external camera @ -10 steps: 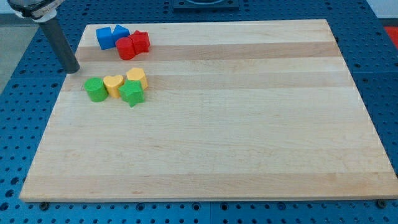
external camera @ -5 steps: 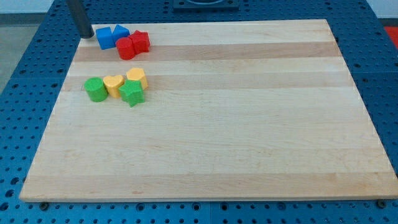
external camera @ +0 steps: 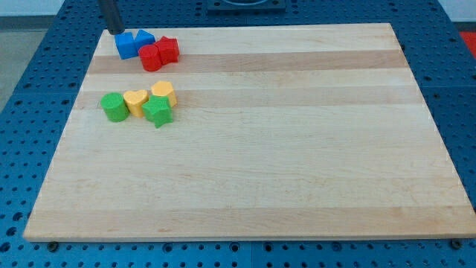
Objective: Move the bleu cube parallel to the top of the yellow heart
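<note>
A blue cube [external camera: 126, 45] sits at the board's top left, touching a second blue block [external camera: 144, 38] on its right. The yellow heart [external camera: 135, 100] lies lower down in a cluster, between a green cylinder [external camera: 114, 107] and a green star-shaped block [external camera: 158, 112], with another yellow block [external camera: 163, 93] behind it. My tip [external camera: 117, 31] stands at the board's top edge, just above and slightly left of the blue cube, close to it; I cannot tell if it touches.
A red cylinder [external camera: 151, 57] and a red block [external camera: 169, 50] sit right of the blue blocks, touching them. The wooden board [external camera: 297, 149] lies on a blue perforated table [external camera: 30, 112].
My tip moved from beside the board's left edge up and right to the board's top edge, above the blue cube. No block has moved.
</note>
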